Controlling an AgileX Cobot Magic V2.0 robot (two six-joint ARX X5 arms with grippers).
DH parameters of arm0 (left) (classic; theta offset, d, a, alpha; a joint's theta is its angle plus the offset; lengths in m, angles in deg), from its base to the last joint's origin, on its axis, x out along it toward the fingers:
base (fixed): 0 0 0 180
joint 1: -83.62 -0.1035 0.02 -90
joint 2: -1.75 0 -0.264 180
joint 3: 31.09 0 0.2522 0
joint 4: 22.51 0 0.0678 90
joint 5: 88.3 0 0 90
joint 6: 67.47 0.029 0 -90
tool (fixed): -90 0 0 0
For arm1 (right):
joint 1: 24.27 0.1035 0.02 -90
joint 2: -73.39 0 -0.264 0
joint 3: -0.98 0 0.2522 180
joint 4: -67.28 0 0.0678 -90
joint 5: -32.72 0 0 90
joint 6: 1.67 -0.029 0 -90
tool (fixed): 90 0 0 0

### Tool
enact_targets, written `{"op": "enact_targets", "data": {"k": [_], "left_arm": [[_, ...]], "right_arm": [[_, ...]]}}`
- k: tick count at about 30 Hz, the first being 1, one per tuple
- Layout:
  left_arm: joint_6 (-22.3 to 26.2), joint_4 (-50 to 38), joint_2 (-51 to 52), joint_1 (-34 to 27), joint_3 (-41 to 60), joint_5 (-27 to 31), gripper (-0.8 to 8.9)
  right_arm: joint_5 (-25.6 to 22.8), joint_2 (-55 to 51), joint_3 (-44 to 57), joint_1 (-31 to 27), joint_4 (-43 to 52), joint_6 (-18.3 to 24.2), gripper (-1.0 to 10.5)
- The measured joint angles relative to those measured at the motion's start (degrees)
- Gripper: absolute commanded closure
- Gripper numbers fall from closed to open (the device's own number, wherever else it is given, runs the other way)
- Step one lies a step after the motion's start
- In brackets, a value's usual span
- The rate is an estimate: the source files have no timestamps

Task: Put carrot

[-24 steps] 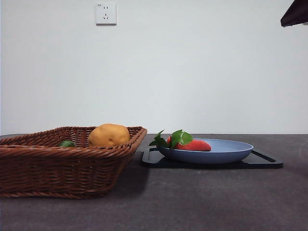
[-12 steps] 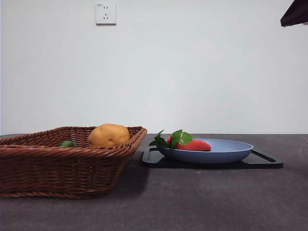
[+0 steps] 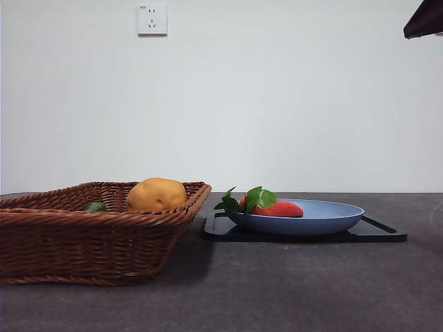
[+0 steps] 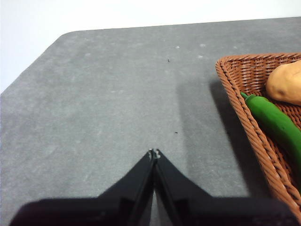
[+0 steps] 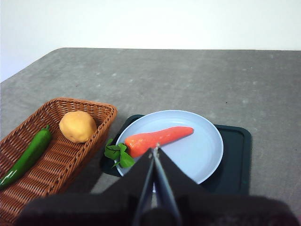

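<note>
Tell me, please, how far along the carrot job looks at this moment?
The carrot lies on the blue plate, which sits on the dark tray. Nothing is in hand: the right gripper hangs shut high up, to the right of the plate, and the left gripper is shut over bare table. If the wicker basket is the goal, everything remains.

A carrot (image 3: pixel 279 209) lies on a blue plate (image 3: pixel 325 218) at centre right, its leaves (image 3: pixel 243 200) hanging over the left rim. The plate sits on a black tray (image 3: pixel 384 232) on the grey bench (image 3: pixel 277 290). At lower left, a wicker basket (image 3: pixel 83 242) holds an orange-brown lump (image 3: pixel 156 194) and a green item (image 3: pixel 96 207). A dark arm tip (image 3: pixel 423 19) shows upper right.
</note>
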Motion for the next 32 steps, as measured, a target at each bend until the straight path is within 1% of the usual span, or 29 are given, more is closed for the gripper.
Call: {"op": "enact_targets", "data": {"k": [8, 15, 32], "left_arm": [[-1.75, -4.24, 0.02, 0.00, 2.51, 0.02, 8.05], [-3.67, -4.44, 0.07, 0.00, 2.56, -0.13, 8.05], [-3.72, -4.46, 0.00, 0.00, 2.56, -0.17, 8.05]], "right_arm": [[0.00, 0.00, 0.00, 0.00, 0.00, 0.00, 9.4], [0.00, 0.00, 0.00, 0.00, 0.02, 0.00, 9.4], [0.00, 0.00, 0.00, 0.00, 0.02, 0.00, 9.4]]}}
